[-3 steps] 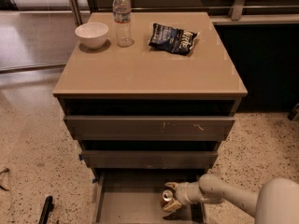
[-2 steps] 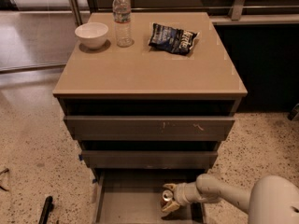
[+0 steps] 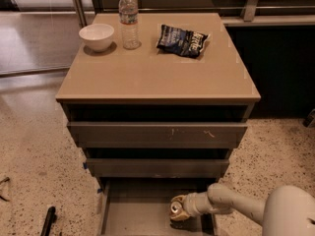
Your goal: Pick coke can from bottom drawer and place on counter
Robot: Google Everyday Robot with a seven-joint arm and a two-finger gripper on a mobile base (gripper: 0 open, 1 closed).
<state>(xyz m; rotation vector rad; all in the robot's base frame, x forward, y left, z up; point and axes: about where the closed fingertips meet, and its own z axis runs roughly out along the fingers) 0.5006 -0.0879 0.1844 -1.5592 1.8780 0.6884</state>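
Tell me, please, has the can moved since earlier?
No. Relative to the drawer front above, the can stays put in the bottom drawer, with the gripper at it.

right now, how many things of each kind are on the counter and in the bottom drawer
bowl: 1, on the counter
water bottle: 1, on the counter
chip bag: 1, on the counter
coke can: 1, in the bottom drawer, with the hand at it
total: 4
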